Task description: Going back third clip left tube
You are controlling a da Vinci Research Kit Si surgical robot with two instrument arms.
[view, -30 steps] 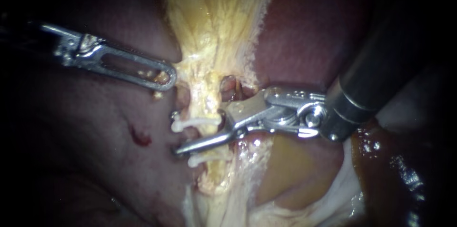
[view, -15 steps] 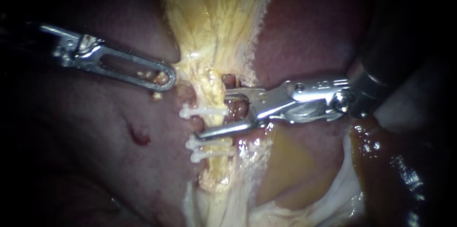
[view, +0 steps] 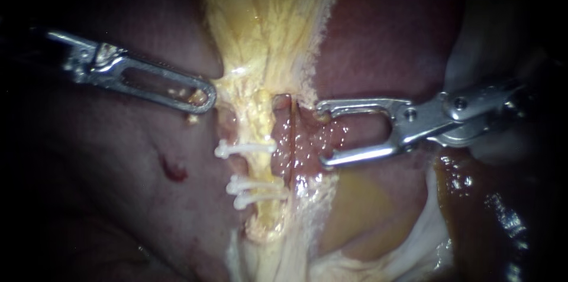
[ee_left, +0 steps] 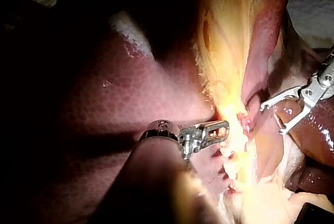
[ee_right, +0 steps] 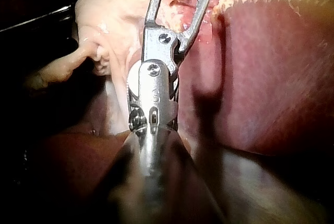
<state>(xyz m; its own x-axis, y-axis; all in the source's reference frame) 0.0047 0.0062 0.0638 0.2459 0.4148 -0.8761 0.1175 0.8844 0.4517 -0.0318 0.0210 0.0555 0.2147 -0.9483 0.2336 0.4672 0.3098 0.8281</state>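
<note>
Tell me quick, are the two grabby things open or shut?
Left instrument: jaws shut on the edge of the yellow tissue, it seems.
Right instrument: jaws open, holding nothing.

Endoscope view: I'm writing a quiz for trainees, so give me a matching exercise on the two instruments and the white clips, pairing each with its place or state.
Things:
1. right instrument
2. left instrument
3. upper clip
4. lower two clips

Places or states:
A. close together across the tube
B. jaws open, empty, clear of the tube
C. alone across the tube, higher than the pair
D. tip against the yellow tissue, above all the clips

Pairs: 1-B, 2-D, 3-C, 4-A.
</note>
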